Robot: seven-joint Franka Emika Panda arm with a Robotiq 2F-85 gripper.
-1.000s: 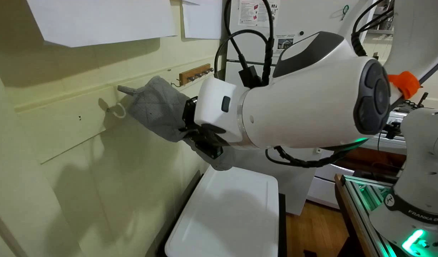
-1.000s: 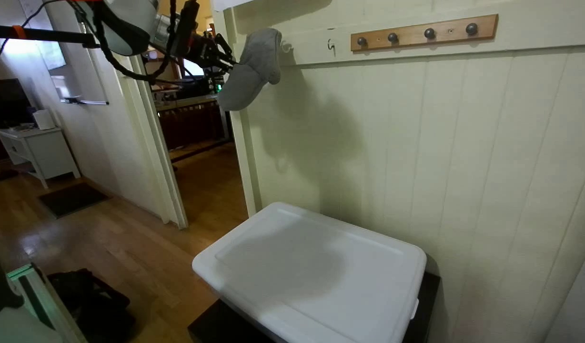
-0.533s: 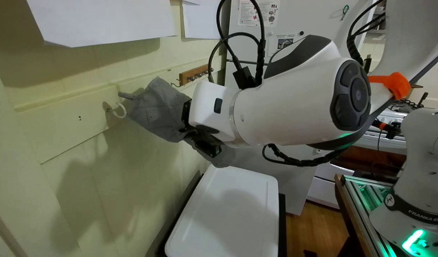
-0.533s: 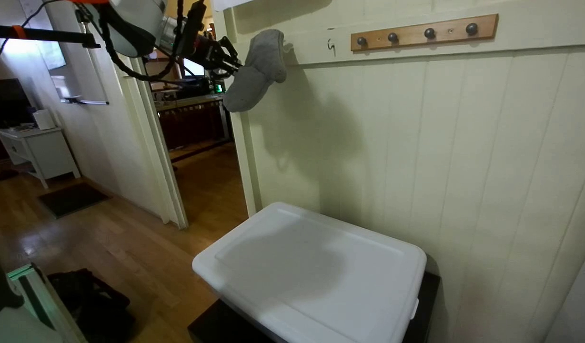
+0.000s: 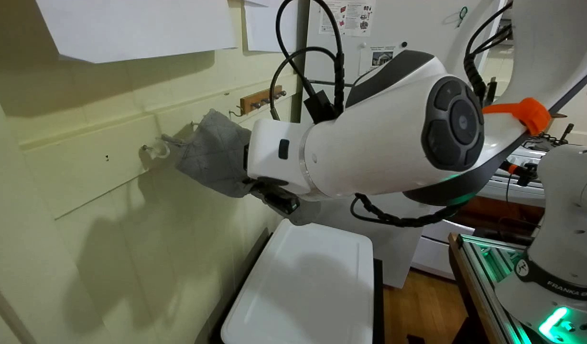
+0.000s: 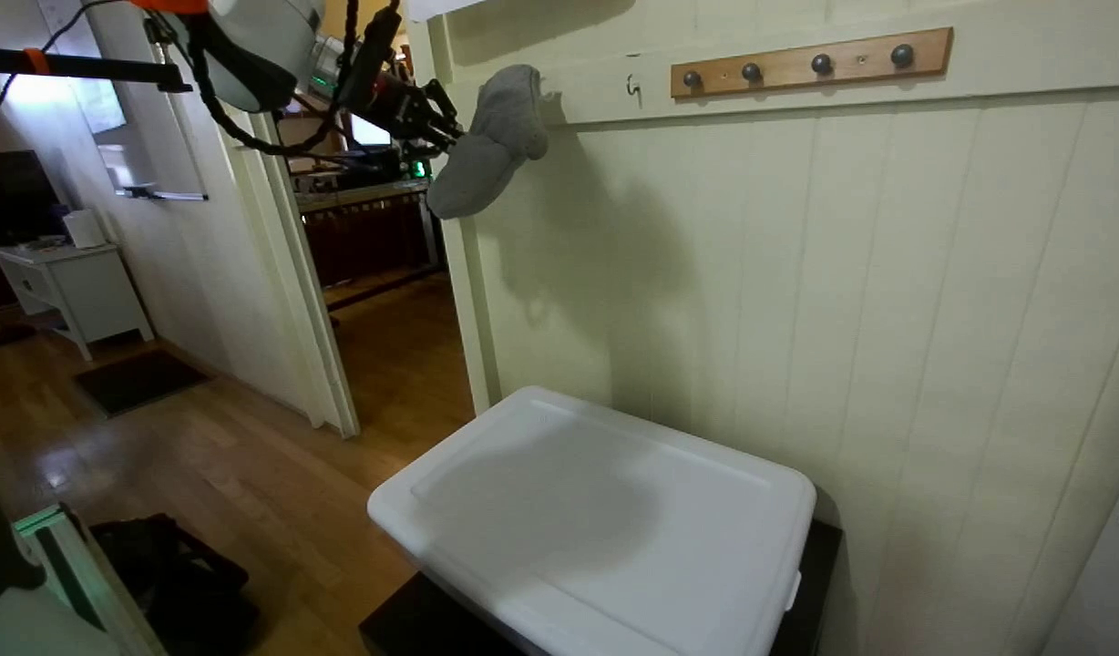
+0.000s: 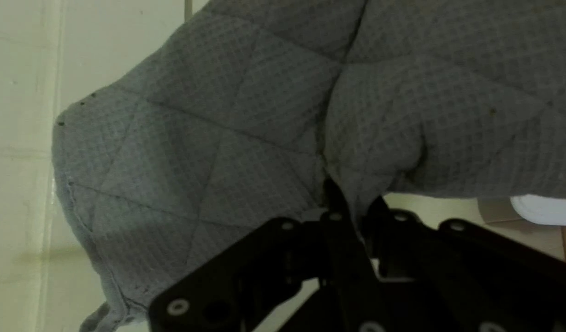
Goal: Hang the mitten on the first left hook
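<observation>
Grey quilted fabric is spread across the wrist view, where a fold of the mitten [image 7: 301, 106] is pinched between the pressed-together tips of the hand [image 7: 355, 203] at lower centre. From that pinch the cuff [image 7: 140, 175] is stretched toward the left of the frame, its small loop [image 7: 96, 320] caught at the lower left edge; the rest is draped toward the right. In an exterior view the mitten's long axis is slanted from upper left to lower right, the loop end turned to the wall [image 5: 83, 177] and to the first left hook [image 5: 153, 153], a thin curve mounted left of centre. By judgement, the coming move is decided there: the loop is seen just beside the hook, slightly above it and to the right in the frame, though whether it is threaded around the hook, or touching it, cannot be told. With the weight apparently borne by the hand, the hanging is judged unfinished; a short shift left in that frame, then a lowering, is likely needed. Farther along the wall, another silver hook [image 6: 633, 87] is mounted at upper centre of an exterior view, beside a wooden peg rail [image 6: 815, 66] at upper right.
</observation>
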